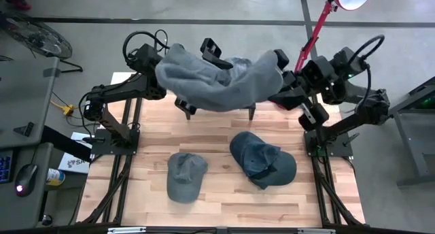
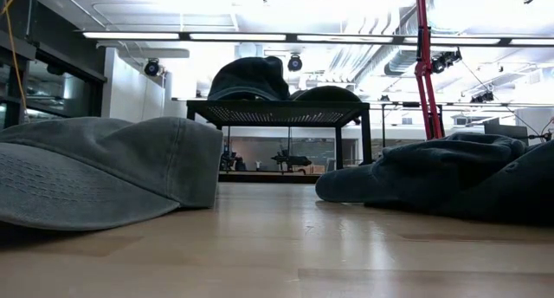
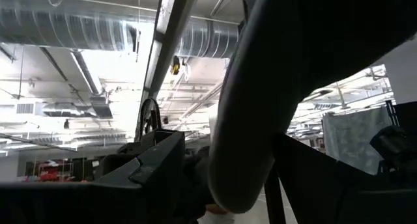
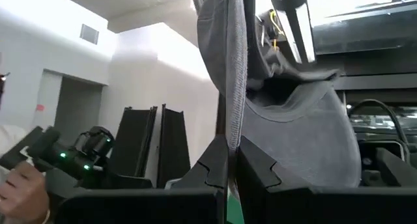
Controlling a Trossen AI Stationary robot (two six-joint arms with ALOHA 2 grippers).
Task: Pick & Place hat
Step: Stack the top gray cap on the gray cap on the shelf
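A big grey cloth hat is held up in the air, high above the table. In the low view other, dark hats show on top of a small black rack. My left gripper is at the hat's far side, open, with a dark curved piece between its fingers. My right gripper is at the hat's right end, shut on it. A grey cap and a dark blue cap rest on the wooden table. My left gripper has the dark curved piece between its spread fingers; whether they touch it, I cannot tell. My right gripper pinches a thin edge of the grey hat between its two fingers. The cloth runs away from the fingers as a narrow fold and spreads wide beyond it.
A red lamp stand rises behind the right arm. A person's hand with a green-lit device shows off the table. The grey cap and the dark blue cap flank a bare strip of wood.
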